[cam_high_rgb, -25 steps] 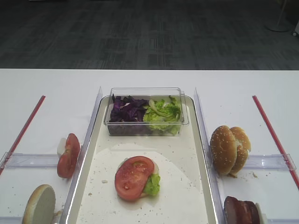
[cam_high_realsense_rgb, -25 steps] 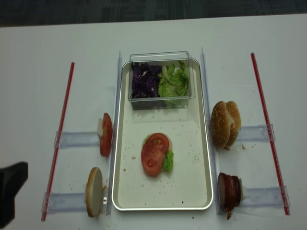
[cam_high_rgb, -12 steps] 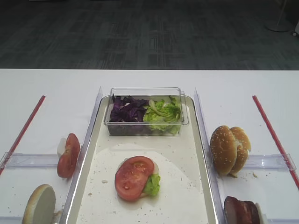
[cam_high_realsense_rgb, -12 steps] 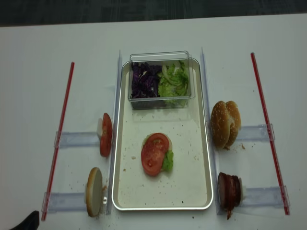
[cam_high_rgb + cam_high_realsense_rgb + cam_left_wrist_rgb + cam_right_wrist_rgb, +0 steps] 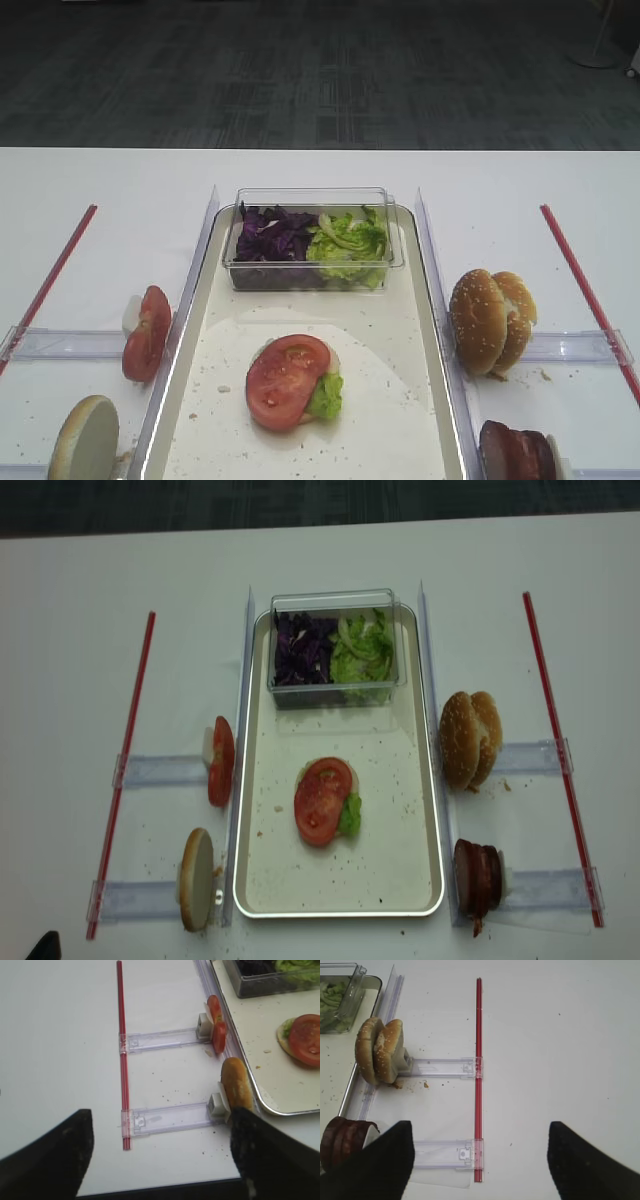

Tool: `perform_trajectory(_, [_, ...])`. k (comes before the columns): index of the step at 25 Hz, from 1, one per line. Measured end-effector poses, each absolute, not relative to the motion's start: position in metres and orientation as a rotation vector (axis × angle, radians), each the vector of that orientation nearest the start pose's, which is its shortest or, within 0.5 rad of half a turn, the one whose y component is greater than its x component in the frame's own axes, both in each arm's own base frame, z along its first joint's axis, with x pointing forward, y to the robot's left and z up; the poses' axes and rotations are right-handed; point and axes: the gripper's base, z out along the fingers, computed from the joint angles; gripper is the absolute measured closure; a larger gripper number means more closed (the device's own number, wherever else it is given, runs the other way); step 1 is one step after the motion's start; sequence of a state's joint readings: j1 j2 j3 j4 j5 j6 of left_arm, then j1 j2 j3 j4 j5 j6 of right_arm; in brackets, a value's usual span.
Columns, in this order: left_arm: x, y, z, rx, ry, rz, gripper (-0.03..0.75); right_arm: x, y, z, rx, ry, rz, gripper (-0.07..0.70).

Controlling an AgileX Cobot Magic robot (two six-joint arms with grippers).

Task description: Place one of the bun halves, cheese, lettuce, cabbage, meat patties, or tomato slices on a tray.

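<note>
White desk (image 5: pixel 80 580) fills most of what I see, and in the middle of it lies the tray (image 5: pixel 415 875) with its shiny metal rim. On the tray, a little below the centre, I see a stack: one of the tomato slices (image 5: pixel 321 799) lies flat on top, a piece of lettuce (image 5: pixel 350 817) comes out at its right side, and a pale bun edge shows under them. At the far end of the tray stands a clear plastic box (image 5: pixel 335 598), with the purple cabbage (image 5: pixel 298 648) in its left part and more green leaves in its right part. Left of the tray, more tomato slices (image 5: pixel 145 333) stand on edge against a clear plastic rail (image 5: pixel 160 1040), and nearer to me one bun half (image 5: pixel 196 879) stands on edge at a second rail. Right of the tray, two of the bun halves (image 5: pixel 468 738) stand together on edge, sesame sides outward, and nearer to me the meat patties (image 5: pixel 476 876) stand in a row on their rail. A red strip (image 5: pixel 124 760) lies along each outer side of the desk. In the left wrist view the left gripper (image 5: pixel 160 1155) hangs above the desk well apart from the tray, its two dark fingers (image 5: pixel 50 1160) stand wide apart and there is nothing between them. In the right wrist view the right gripper (image 5: pixel 480 1160) is also spread wide over bare desk beside the right red strip, and it holds nothing.
</note>
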State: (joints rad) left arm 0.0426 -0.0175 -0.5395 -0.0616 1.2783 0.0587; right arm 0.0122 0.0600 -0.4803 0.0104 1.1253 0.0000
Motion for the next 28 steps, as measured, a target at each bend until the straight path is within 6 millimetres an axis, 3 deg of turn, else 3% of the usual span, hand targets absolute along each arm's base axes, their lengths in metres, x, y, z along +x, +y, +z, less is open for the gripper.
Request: perform_trajectory(28, [-0.0126,-0.0054,0.2647,0.017,2.163,-0.015,0.197,0.003,0.0009,0.2668,-0.014,2.189,0.02,0.061])
